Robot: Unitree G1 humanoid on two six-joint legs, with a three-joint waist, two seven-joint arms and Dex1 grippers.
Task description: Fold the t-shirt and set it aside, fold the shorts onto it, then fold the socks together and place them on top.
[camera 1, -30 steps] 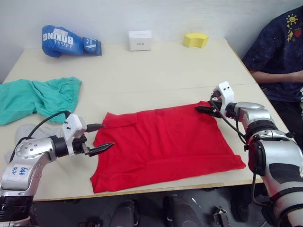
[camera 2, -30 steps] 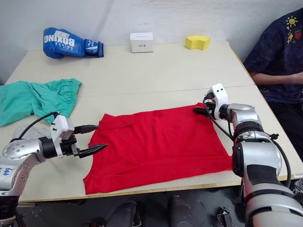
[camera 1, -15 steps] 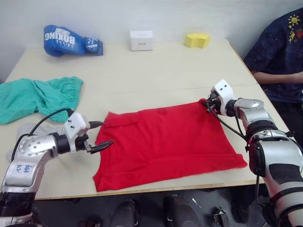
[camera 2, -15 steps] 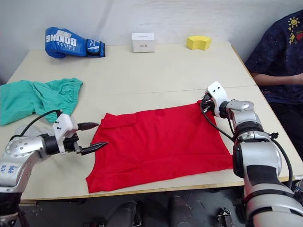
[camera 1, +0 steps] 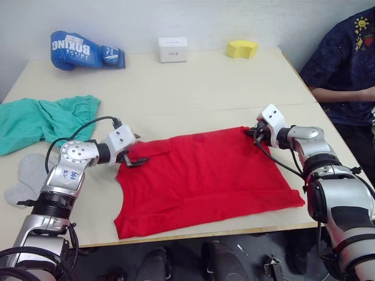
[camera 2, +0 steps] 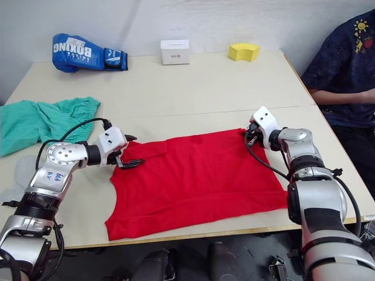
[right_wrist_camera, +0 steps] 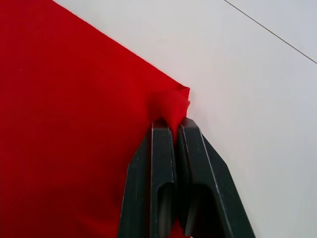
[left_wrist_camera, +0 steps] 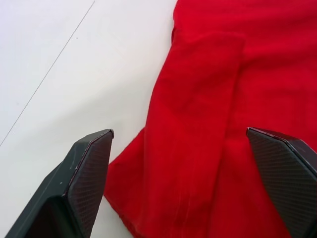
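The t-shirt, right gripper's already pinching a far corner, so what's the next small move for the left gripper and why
Probably close the left gripper on the cloth between its fingers. The right gripper is shut on a far corner of the t-shirt, while the left one is open, its fingers either side of the opposite far edge. The shirt lies flat on the table, so both grips seem needed before lifting to fold.

A blue boxing glove, a little white box and a yellow sponge are sitting along the table's far edge, with a person sitting alongside.
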